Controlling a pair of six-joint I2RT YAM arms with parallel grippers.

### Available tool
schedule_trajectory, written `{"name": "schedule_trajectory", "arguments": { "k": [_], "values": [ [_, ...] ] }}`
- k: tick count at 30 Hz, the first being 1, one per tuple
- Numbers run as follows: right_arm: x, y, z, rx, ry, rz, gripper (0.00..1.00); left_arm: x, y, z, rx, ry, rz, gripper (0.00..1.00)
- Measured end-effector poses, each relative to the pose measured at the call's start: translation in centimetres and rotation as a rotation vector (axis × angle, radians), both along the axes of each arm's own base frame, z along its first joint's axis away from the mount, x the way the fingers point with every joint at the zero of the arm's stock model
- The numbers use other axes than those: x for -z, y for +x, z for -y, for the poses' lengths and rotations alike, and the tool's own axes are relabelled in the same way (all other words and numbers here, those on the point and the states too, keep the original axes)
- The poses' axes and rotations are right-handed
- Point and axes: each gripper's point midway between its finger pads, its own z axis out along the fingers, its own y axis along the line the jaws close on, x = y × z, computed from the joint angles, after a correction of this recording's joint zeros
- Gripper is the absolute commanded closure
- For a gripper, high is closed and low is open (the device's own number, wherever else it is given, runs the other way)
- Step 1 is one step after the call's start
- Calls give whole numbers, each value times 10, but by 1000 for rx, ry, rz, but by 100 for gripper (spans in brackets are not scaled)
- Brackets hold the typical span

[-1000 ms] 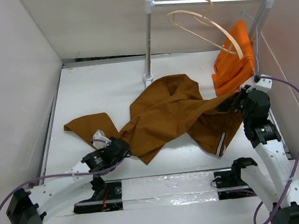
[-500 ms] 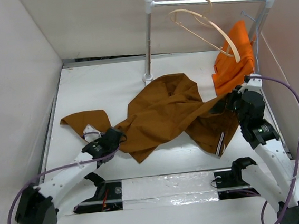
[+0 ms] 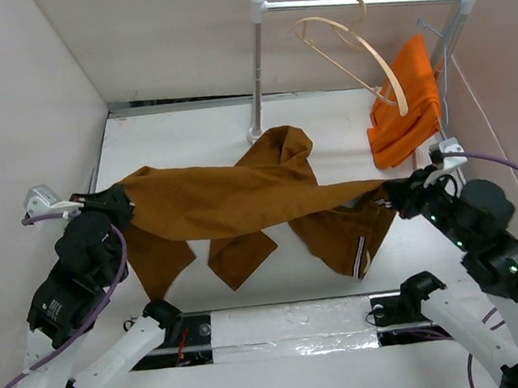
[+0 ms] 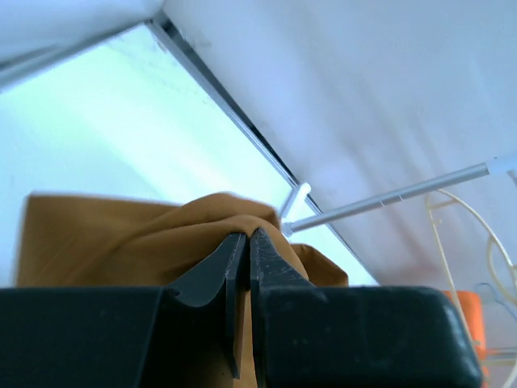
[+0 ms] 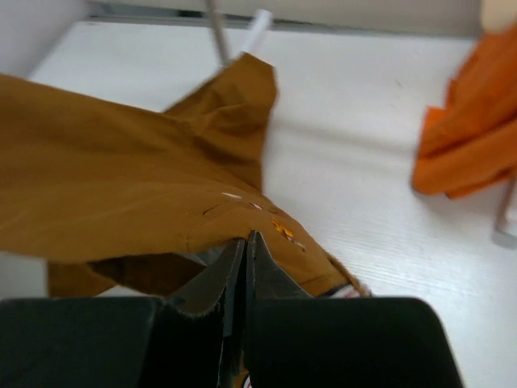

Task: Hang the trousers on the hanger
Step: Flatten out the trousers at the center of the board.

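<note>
My left gripper (image 3: 116, 206) is clamped tight on a bunched fold of the trousers (image 3: 241, 197), and its wrist view shows the jaws pressed together on the cloth. My right gripper (image 3: 397, 195) is pinched shut on the fabric too, close to the small pale buttons. The striped waistband (image 3: 359, 256) dangles just below it. Between the 2 grippers the trousers hang stretched as a band above the surface (image 3: 189, 136), with 2 loose flaps drooping from the middle.

I judge this to be the lift-and-spread step: the garment is up but not yet on the hanger. The wooden hanger (image 3: 393, 78) hangs from the rack rail (image 3: 360, 3) near its middle, higher than the trousers and well apart from them.

The next move calls for my left gripper to let go of its end while my right gripper keeps hold. I then drape the trousers over the hanger without knocking its hook off the rail.

I count 2 grippers, both gripping, 1 pair of trousers, 1 wooden hanger, 1 grey wire hanger (image 3: 436, 35), 1 orange garment (image 3: 407, 111) apparently hung from that wire hanger, and 1 rack.
</note>
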Motion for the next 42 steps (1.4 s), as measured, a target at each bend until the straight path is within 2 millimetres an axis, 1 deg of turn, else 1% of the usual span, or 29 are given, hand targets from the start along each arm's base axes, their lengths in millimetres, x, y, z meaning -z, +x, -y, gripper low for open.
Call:
{"name": "schedule_trajectory", "arguments": {
  "k": [3, 5, 6, 8, 9, 10, 11, 12, 13, 14, 15, 16, 17, 18, 19, 20, 21, 22, 23, 25, 27, 28, 30, 31, 34, 35, 37, 38, 42],
  "values": [
    [-50, -37, -14, -165, 7, 56, 100, -14, 7, -2, -11, 84, 3, 100],
    [-89, -60, -18, -242, 18, 138, 100, -23, 21, 3, -21, 141, 9, 100],
    [-105, -68, -17, -254, 22, 182, 100, -25, 30, 8, -27, 172, 5, 100],
    [-121, -75, -13, -251, 21, 238, 100, -27, 55, 19, -44, 236, -10, 100],
    [-119, -71, -11, -236, 18, 240, 100, -24, 72, 25, -50, 268, -30, 100],
    [-115, -63, -10, -213, 14, 238, 100, -21, 91, 30, -55, 296, -55, 100],
    [-105, -50, -11, -189, 7, 215, 100, -17, 113, 36, -50, 314, -78, 100],
    [-88, -33, -12, -154, -9, 168, 100, -10, 139, 38, -43, 321, -99, 100],
    [-70, -16, -12, -121, -27, 120, 100, -3, 161, 37, -41, 324, -116, 86],
    [-47, 4, -12, -80, -53, 51, 100, 13, 188, 38, -25, 334, -153, 78],
    [-22, 24, -11, -35, -79, -12, 100, 36, 216, 38, -11, 353, -211, 74],
    [-3, 38, -7, 3, -101, -64, 100, 55, 236, 39, 9, 364, -266, 70],
    [19, 50, -3, 35, -122, -127, 100, 75, 257, 42, 31, 382, -337, 53],
    [37, 61, 2, 65, -138, -185, 100, 92, 278, 50, 63, 403, -384, 45],
    [50, 68, 5, 86, -145, -224, 100, 105, 292, 59, 93, 420, -414, 32],
    [56, 73, 9, 102, -147, -244, 100, 121, 301, 71, 127, 434, -443, 27],
    [58, 77, 11, 115, -146, -248, 100, 138, 299, 85, 178, 449, -480, 26],
    [55, 80, 12, 121, -140, -236, 100, 154, 292, 96, 221, 459, -513, 25],
    [50, 82, 13, 126, -134, -215, 100, 166, 279, 105, 260, 460, -525, 28],
    [39, 84, 14, 132, -119, -170, 100, 185, 238, 120, 345, 453, -542, 34],
    [31, 85, 15, 135, -108, -140, 100, 201, 181, 128, 413, 437, -539, 38],
    [29, 86, 14, 133, -104, -131, 100, 207, 155, 129, 437, 423, -527, 42],
    [27, 87, 14, 130, -100, -121, 100, 217, 109, 136, 482, 371, -492, 43],
    [26, 88, 13, 130, -98, -115, 100, 226, 90, 141, 506, 345, -481, 43],
    [27, 89, 14, 133, -97, -113, 100, 265, 40, 152, 562, 295, -529, 40],
    [28, 89, 14, 133, -97, -114, 100, 279, 27, 153, 570, 293, -567, 30],
    [28, 89, 15, 133, -94, -114, 100, 301, 4, 155, 588, 290, -631, 22],
    [28, 89, 15, 133, -92, -110, 100, 308, -3, 155, 590, 289, -657, 21],
    [25, 91, 18, 139, -82, -101, 100, 329, -6, 151, 528, 295, -728, 18]
  ]
}}
